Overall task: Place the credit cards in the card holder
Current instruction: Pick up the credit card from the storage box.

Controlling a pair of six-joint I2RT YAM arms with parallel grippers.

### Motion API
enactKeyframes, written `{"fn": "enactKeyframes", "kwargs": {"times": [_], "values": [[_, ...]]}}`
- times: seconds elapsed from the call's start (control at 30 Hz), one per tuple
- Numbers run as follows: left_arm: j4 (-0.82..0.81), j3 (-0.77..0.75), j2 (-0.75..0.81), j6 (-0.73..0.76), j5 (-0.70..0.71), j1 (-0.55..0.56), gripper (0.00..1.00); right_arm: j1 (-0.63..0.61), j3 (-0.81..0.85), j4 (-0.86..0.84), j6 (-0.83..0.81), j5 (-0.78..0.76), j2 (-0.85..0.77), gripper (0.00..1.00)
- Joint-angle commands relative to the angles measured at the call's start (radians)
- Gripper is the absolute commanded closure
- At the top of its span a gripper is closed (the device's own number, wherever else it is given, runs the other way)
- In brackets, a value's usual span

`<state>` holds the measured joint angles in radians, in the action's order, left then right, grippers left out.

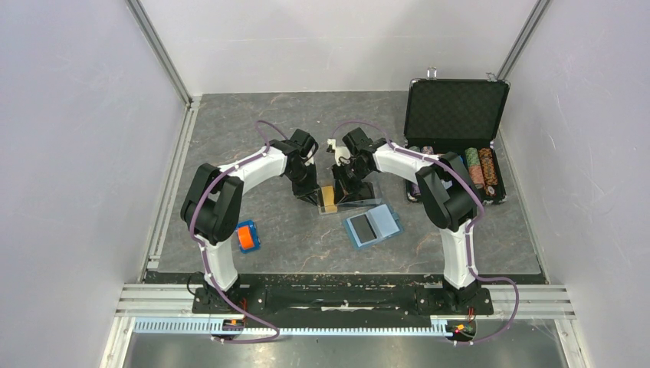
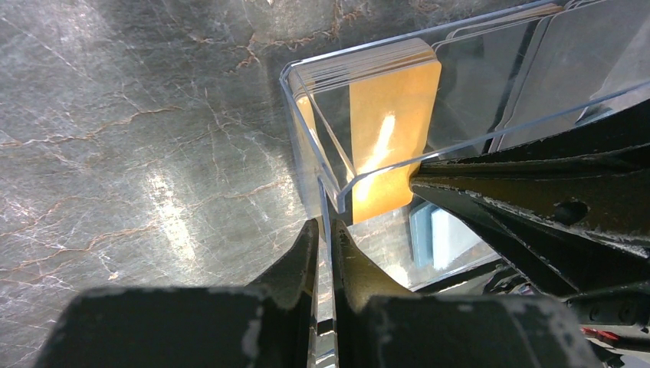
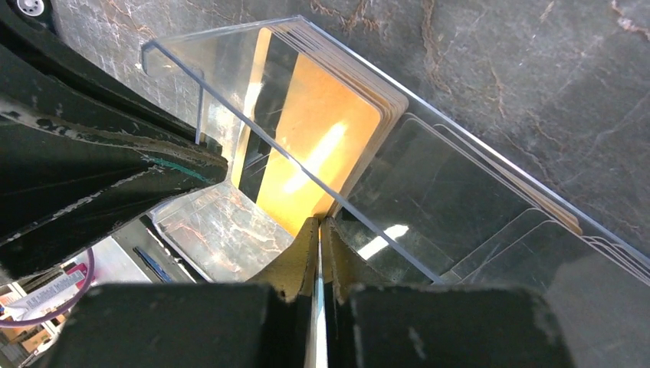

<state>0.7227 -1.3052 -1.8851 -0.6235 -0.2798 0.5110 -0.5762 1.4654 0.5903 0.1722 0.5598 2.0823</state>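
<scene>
- Clear tray, sitting mid-tabletop: left end effector is pinching its end wall.
- Card holder: lying open at tray's 5 o'clock.
- Credit cards: lying flat at tray's 9 o'clock end. Right end effector is pressing together, seemingly on one card. Extraction is under way; next comes regripping.

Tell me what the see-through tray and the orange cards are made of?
The clear box-shaped tray looks like hard plastic, maybe acrylic: see-through, with shiny edges. The thin orange-tan rectangular cards look like smooth glossy plastic; light glares off them.
</scene>
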Motion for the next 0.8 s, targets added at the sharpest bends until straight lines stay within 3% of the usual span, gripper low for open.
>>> {"fn": "enactKeyframes", "kwargs": {"times": [0.0, 0.13, 0.27, 0.4, 0.53, 0.67, 0.77], "values": [[0.001, -0.013, -0.021, 0.033, -0.016, 0.025, 0.94, -0.018, 0.013, -0.017, 0.02, 0.026, -0.038, 1.0], [0.001, -0.012, -0.023, 0.037, -0.019, 0.026, 0.94, -0.016, 0.036, 0.0, 0.031, 0.017, -0.057, 0.98], [0.001, -0.011, -0.022, 0.039, -0.019, 0.026, 0.94, -0.017, 0.064, 0.015, 0.032, 0.03, -0.053, 0.81], [0.001, -0.011, -0.023, 0.039, -0.019, 0.027, 0.94, -0.017, 0.077, 0.02, 0.04, 0.043, -0.05, 0.74], [0.001, -0.012, -0.023, 0.039, -0.02, 0.026, 0.94, -0.019, 0.1, 0.036, 0.041, 0.03, -0.05, 0.79], [0.001, -0.01, -0.022, 0.04, -0.019, 0.026, 0.94, -0.018, 0.118, 0.033, 0.049, 0.052, -0.052, 0.96], [0.001, -0.008, -0.021, 0.041, -0.016, 0.026, 0.94, -0.018, 0.116, 0.012, 0.074, 0.081, -0.048, 0.97]]}}
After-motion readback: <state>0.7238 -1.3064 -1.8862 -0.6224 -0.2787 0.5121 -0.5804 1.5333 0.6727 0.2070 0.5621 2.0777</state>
